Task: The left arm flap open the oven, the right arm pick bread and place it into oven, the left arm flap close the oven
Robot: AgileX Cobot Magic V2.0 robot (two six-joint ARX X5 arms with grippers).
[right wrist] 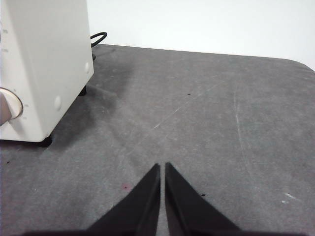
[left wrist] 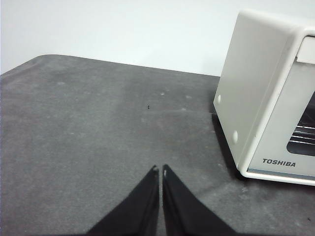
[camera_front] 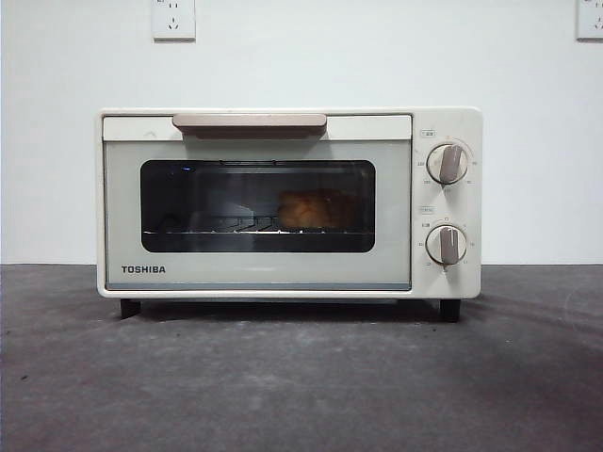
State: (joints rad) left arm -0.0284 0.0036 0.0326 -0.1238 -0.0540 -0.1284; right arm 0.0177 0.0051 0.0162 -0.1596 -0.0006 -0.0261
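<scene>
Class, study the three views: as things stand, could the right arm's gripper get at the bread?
Probably not. The bread lies on the rack behind the oven's shut glass door, and the right gripper waits beside the oven with its fingers together. The door would have to be opened first.

Before me a dark grey counter point(camera_front: 301, 386) spreads wide, its matte surface mottled with pale scuffs and faint scratches. Behind it stands a plain white wall point(camera_front: 301, 66), evenly lit. Two white power sockets sit high on it, one point(camera_front: 173, 19) left of centre, another point(camera_front: 590, 19) at the right edge.
</scene>
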